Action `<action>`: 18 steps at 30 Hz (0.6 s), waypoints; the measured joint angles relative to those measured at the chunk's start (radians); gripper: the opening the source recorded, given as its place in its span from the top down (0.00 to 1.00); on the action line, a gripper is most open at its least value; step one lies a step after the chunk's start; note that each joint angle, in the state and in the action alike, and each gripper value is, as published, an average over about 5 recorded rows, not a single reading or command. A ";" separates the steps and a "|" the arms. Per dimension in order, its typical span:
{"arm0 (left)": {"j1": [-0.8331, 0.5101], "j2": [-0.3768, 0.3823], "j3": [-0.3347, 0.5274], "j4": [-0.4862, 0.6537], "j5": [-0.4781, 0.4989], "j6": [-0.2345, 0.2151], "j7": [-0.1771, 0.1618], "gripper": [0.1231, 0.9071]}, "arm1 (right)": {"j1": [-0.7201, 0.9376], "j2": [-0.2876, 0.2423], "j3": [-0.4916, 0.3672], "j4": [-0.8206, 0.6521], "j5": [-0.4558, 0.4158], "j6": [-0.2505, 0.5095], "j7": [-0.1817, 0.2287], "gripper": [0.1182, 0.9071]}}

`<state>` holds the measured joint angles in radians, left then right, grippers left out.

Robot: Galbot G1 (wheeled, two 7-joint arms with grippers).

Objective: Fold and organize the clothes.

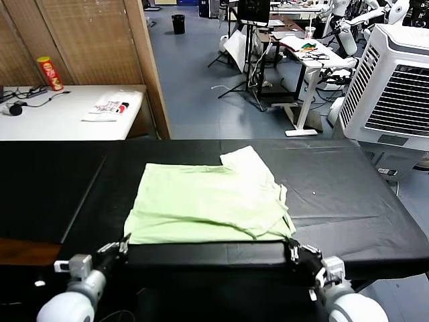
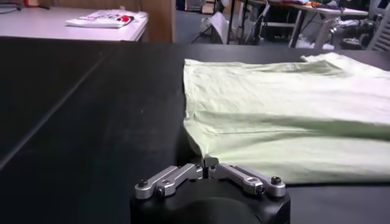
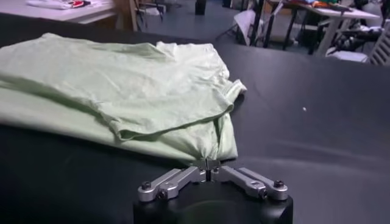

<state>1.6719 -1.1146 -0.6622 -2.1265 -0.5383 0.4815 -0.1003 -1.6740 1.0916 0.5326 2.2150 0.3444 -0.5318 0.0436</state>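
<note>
Two grippers are sitting at the near edge of the black counter (image 1: 348, 201), one at each near corner of the pale lime-green T-shirt (image 1: 208, 204). The left gripper (image 2: 206, 167) is pinching the shirt's near left corner, its fingers (image 2: 183, 175) pressed together on the fabric. The right gripper (image 3: 208, 164) is pinching the near right corner, where the cloth is bunching into a small gather between its closed fingers (image 3: 244, 176). The T-shirt is lying roughly flat in the middle of the counter, partly folded, with one sleeve lying over the top layer on the robot's right. A white packet with red print (image 1: 108, 107) is lying on a pale side table (image 1: 60, 121) beyond the counter.
</note>
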 joint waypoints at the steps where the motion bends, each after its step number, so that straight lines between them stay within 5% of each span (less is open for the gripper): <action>1: 0.014 0.000 -0.005 -0.008 -0.001 0.000 0.000 0.99 | -0.004 0.000 0.000 0.004 0.001 -0.002 -0.001 0.98; 4: 0.052 -0.003 -0.015 -0.028 -0.001 0.000 0.001 0.99 | -0.019 0.002 0.006 0.020 0.003 -0.010 -0.005 0.89; 8: 0.079 -0.010 -0.028 -0.052 0.001 0.008 -0.004 0.92 | -0.043 0.005 0.022 0.054 0.006 -0.020 -0.003 0.62; 14: 0.107 -0.005 -0.045 -0.095 -0.011 0.046 -0.043 0.51 | -0.073 -0.008 0.069 0.121 0.045 -0.038 0.000 0.23; 18: 0.117 0.004 -0.057 -0.130 -0.023 0.071 -0.069 0.25 | -0.026 -0.031 0.093 0.127 0.087 -0.047 0.008 0.15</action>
<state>1.7888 -1.1103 -0.7189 -2.2570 -0.5611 0.5521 -0.1688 -1.6997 1.0604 0.6253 2.3416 0.4318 -0.5790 0.0517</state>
